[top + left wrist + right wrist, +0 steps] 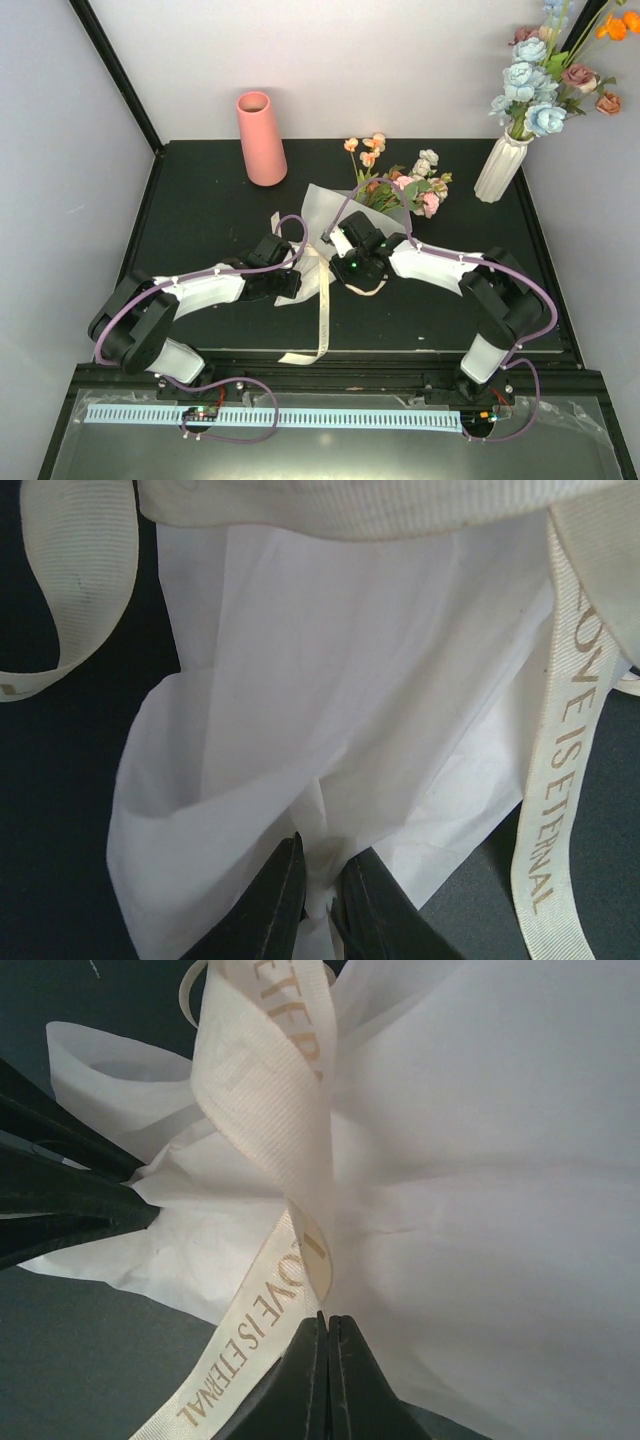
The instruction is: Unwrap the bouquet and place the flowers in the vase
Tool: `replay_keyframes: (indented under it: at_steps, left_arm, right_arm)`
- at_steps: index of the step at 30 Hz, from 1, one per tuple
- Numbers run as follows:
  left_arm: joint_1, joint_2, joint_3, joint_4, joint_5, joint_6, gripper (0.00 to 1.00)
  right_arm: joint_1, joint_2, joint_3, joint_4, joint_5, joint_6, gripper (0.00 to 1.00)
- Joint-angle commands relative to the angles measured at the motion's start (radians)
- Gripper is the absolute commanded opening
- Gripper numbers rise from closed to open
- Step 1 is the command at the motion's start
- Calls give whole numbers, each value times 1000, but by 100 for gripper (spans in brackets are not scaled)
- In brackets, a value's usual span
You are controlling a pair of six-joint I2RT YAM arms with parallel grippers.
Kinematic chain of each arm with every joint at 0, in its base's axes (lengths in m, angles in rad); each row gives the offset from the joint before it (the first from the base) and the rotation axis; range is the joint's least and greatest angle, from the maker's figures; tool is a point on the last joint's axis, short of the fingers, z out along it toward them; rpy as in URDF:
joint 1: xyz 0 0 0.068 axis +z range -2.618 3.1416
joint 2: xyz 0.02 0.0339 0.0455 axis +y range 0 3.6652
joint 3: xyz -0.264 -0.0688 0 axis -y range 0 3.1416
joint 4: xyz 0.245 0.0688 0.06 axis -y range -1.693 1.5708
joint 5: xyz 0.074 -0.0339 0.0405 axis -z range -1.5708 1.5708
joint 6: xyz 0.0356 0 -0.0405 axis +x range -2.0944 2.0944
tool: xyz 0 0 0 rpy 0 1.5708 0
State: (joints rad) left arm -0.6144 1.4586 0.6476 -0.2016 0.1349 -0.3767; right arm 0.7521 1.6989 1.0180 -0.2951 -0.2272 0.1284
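Bouquet, paper edge in left end effector's pinch; right end effector pressed together (at ribbon)

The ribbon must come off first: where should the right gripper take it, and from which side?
Probably the raised loop of the ribbon, where it stands clear of the paper at the gathered waist. Pinch across its flat faces, coming straight ahead from the right gripper; the printed tail lies mostly flat on the table and is harder to catch alone.
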Motion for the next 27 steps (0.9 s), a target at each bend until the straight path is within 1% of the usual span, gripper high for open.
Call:
replay_keyframes:
  at_steps: [1,7,12,14,19,23,27]
  left_arm:
    - [7,-23,20,-35,-6,10,13]
    - [8,-21,24,-41,-19,9,13]
    - [9,-26,26,-43,-23,11,13]
    - [9,-27,25,-43,-26,12,13]
    - [9,-28,30,-43,-25,12,13]
    - [9,-31,32,-47,-24,12,13]
    - [9,-36,30,-47,-22,12,13]
  right_arm:
    - [5,-62,-7,-40,65,12,2]
    - [-8,-210,-58,-111,257,134,2]
    - [-54,-370,-129,-154,343,220,2]
    - [-87,-437,-156,-166,393,265,2]
    - [-173,-576,-185,-182,435,312,2]
    - [-248,-686,-198,-216,566,405,1]
    - [-378,-795,-246,-200,602,494,1]
